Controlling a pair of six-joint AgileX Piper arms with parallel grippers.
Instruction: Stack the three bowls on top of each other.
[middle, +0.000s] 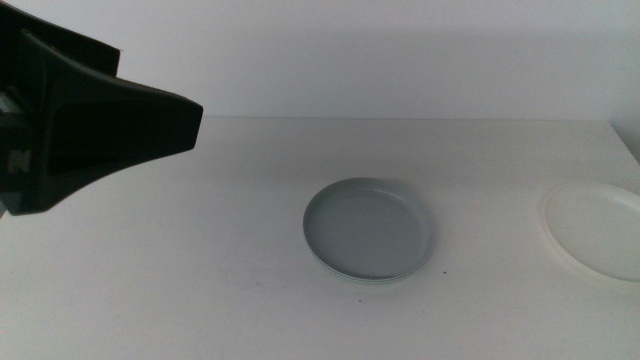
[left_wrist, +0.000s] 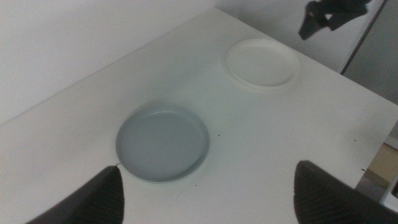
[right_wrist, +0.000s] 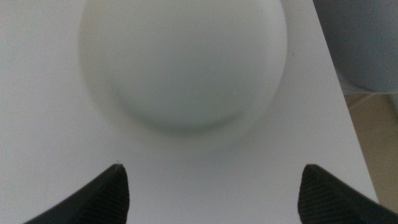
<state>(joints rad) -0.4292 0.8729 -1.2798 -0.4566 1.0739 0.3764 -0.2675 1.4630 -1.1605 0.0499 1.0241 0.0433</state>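
The grey bowl (middle: 368, 228) sits at the table's middle, nested on a mint green bowl whose thin rim (middle: 372, 281) shows along its near edge. The white bowl (middle: 598, 230) lies alone at the right edge of the table. My left gripper (left_wrist: 208, 172) is open and empty, held high above the table left of the stack; the grey bowl (left_wrist: 163, 142) and white bowl (left_wrist: 261, 61) show below it. My right gripper (right_wrist: 211, 171) is open and empty, hovering over the white bowl (right_wrist: 183, 59); it also shows in the left wrist view (left_wrist: 329, 15).
The left arm's dark body (middle: 95, 120) fills the upper left of the middle view. The white table's right edge (right_wrist: 348, 106) runs close beside the white bowl. Bare tabletop (middle: 200, 260) lies left of the stack.
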